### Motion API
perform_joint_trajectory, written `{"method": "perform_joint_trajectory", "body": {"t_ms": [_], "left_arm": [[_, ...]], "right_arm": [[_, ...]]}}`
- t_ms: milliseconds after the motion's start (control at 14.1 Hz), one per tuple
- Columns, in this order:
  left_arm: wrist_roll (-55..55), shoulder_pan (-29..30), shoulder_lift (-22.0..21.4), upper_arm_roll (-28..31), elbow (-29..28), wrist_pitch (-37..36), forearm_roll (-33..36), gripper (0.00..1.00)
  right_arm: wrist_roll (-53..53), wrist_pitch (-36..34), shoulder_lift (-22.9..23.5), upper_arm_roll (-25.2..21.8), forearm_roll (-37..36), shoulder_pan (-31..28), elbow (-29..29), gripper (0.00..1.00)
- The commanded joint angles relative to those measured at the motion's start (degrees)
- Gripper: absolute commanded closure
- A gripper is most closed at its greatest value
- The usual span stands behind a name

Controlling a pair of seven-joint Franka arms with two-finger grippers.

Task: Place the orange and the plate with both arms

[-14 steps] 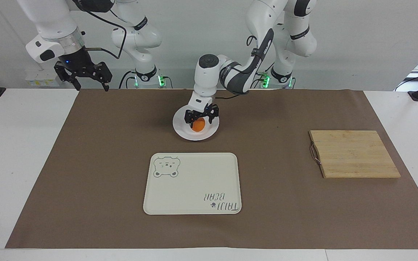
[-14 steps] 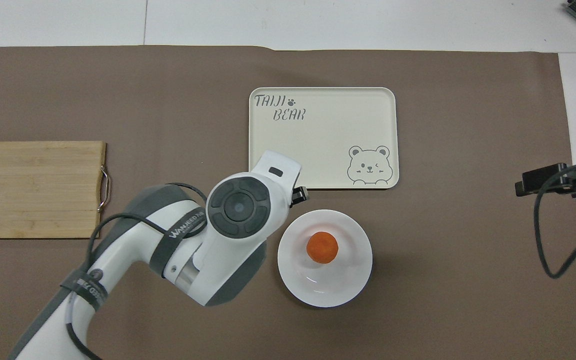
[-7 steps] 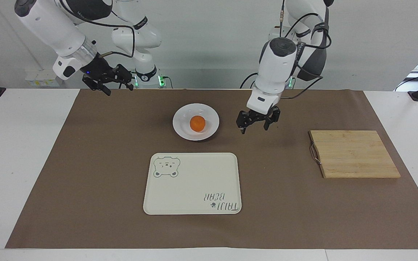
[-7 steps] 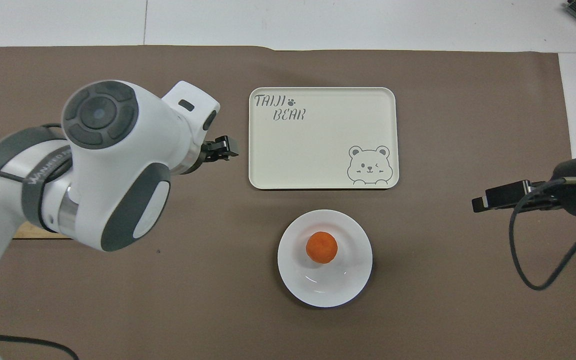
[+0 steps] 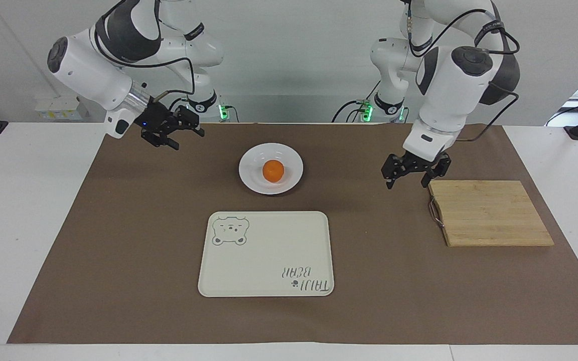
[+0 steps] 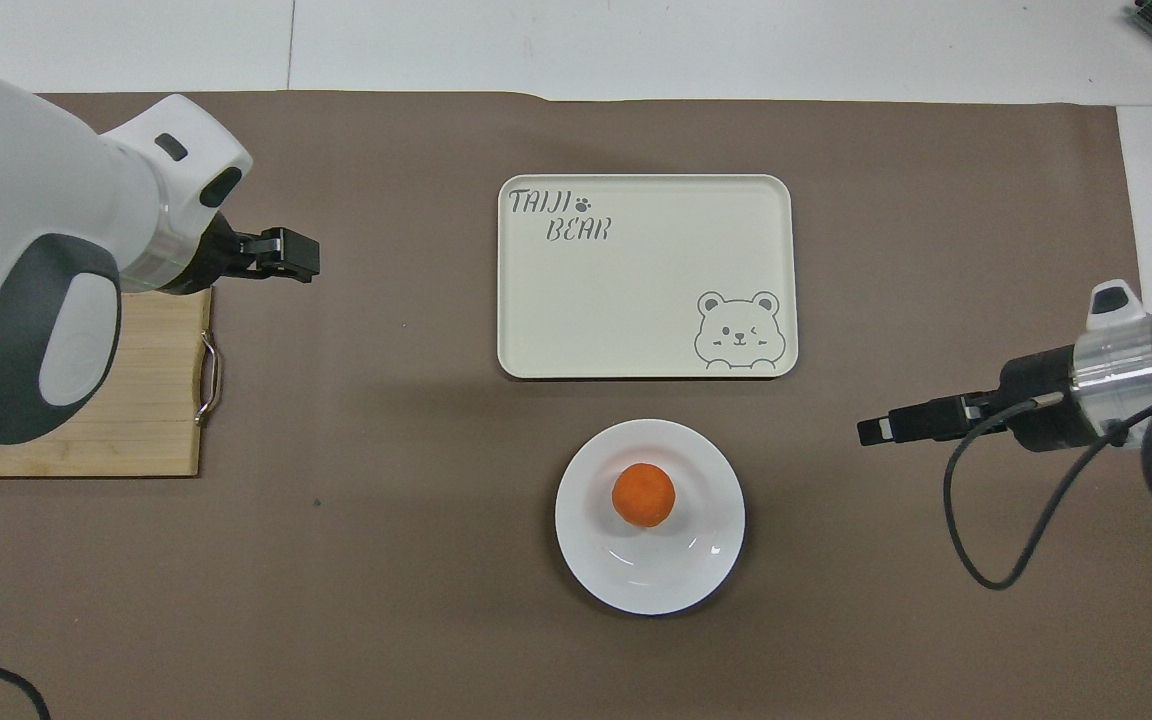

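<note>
So a second ago my left gripper (image 5: 409, 179) was hovering above the orange (image 5: 273, 171) in the plate (image 5: 251, 178), and now it's swung well away toward the left arm's end of the mat (image 5: 118, 250). It's hanging in the air over the mat just beside the board (image 5: 489, 213), by the board's edge with the metal handle. Its fingers are spread wide and holding nothing.

My right gripper (image 5: 176, 134) has changed too. It was up by the mat's corner at the right arm's end, pointing down. Now it's tilting toward the plate, over the mat to the right of it. Fingers spread there as well, nothing in them.

The orange hasn't budged. It's sitting in the middle of the plate, and the plate is resting on the mat about midway between the two ends, nearer to me than the tray (image 5: 269, 255). The tray is lying flat and nothing's on it.

Relative to my fingers: the orange is well apart from both grippers. The left one is off toward the board, the right one is off toward the other end of the mat, and the plate is sitting roughly between them. Neither one is touching the plate or the orange right now.
</note>
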Motion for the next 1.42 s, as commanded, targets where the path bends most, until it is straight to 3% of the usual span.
{"method": "perform_joint_trajectory", "body": {"t_ms": [0,426,639,781,1065,1349], "left_arm": [[5.17,3.34,-2.24,-0.46,0.12,-1.95,0.24,0.0],[15.29,8.36,-4.7,0.59,0.2,-7.39,1.03,0.0],[17.92,8.27,-4.8,2.61,2.92,-12.05,1.21,0.0],[17.84,8.19,-3.57,2.44,6.25,-16.43,1.21,0.0],[17.05,7.74,-1.28,2.09,10.13,-22.16,0.77,0.0],[12.67,7.84,-3.03,2.09,7.17,-20.94,-0.29,0.0]], "right_arm": [[-4.33,8.57,-0.45,0.16,3.69,3.44,-7.88,0.0],[-13.54,9.91,1.92,0.16,15.8,3.45,-15.1,0.0],[-17.32,14.3,3.58,0.24,19.4,4.85,-18.61,0.0],[-22.5,16.49,5.34,0.16,25.03,5.47,-20.89,0.0],[-23.31,17.82,5.88,0.16,29.34,7.49,-23.71,0.0],[-23.22,17.82,4.3,0.16,32.43,9.16,-26.96,0.0]]}}
